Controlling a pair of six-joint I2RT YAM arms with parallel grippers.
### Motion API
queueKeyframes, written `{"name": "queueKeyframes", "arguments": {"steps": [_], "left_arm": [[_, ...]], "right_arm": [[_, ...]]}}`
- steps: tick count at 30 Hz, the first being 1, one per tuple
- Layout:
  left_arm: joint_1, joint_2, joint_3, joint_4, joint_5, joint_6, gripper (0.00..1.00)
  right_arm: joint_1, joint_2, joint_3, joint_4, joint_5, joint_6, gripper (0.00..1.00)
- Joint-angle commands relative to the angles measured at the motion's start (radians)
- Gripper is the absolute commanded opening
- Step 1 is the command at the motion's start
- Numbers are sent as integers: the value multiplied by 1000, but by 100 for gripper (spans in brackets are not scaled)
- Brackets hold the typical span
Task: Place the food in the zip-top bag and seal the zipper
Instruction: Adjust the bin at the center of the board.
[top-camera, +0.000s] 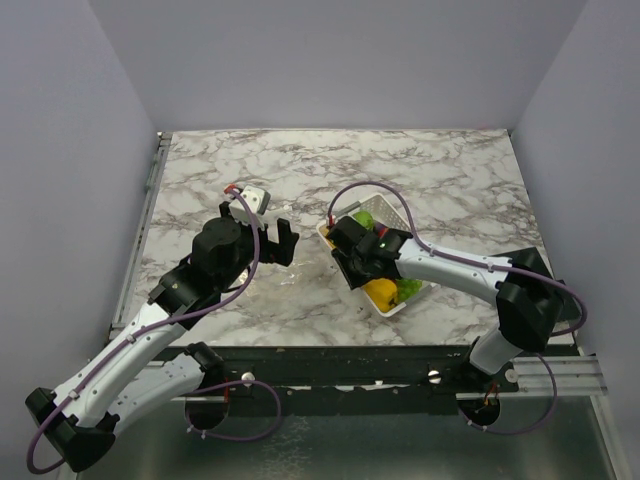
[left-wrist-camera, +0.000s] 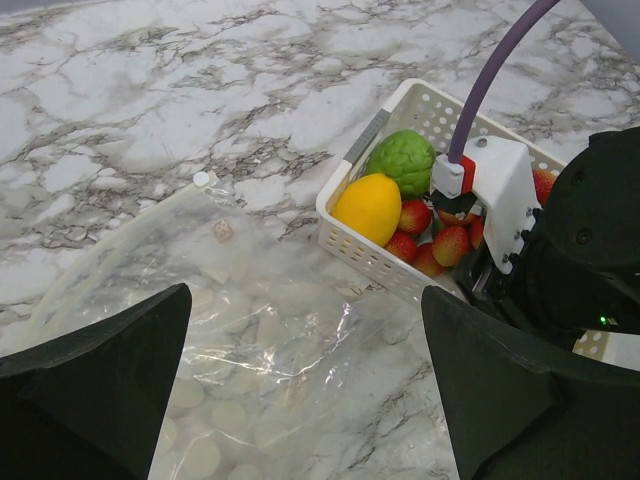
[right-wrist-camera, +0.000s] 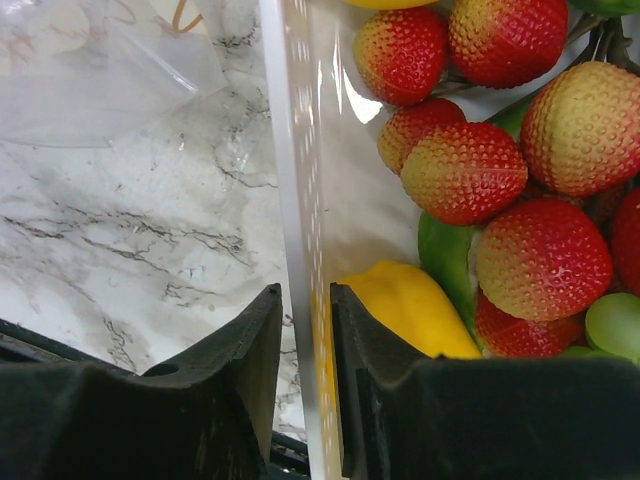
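The food sits inside the white basket (left-wrist-camera: 362, 252): red strawberries (right-wrist-camera: 465, 170) with dimpled skins fading to yellow, a yellow pepper (right-wrist-camera: 400, 310) against the basket's near wall, a green grape (right-wrist-camera: 615, 325) and a bumpy green piece (left-wrist-camera: 402, 160). None of it shows inside the zip-top bag (left-wrist-camera: 250, 340). The bag lies flat on the marble table (top-camera: 450, 170) just beside the basket, on the side facing my left arm. It is clear crinkled film with pale dots, and I cannot pick out its zipper. My right gripper (right-wrist-camera: 305, 300) stands astride the basket's wall, one finger outside and one inside beside the pepper. The gap is narrow, and I cannot tell whether the pads press the wall. My left gripper (left-wrist-camera: 305, 295) hangs above the bag with its fingers spread wide, holding nothing. I judge the toy pieces light, hard and glossy. They are likely to squirt from a pinch, so each should be taken across its broadest part. The bag should be soft, slippery and prone to collapse. Take it by the mouth edge, not the panel. The basket looks stiff but light, and a pull on its wall may slide or tip it.
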Motion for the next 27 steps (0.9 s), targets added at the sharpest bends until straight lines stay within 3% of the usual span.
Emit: {"name": "queueKeyframes", "arguments": {"steps": [1,12,27], "left_arm": [[-4,-20,-10,-13,-8,3,99],[-5,-23,-10,-13,-4,3,99],[-5,-24,-10,-13,-4,2,99]], "right_arm": [[13,25,3,5,52,27,30],[13,30,2,2,114,75,1],[2,40,60,-19,337,258,1]]}}
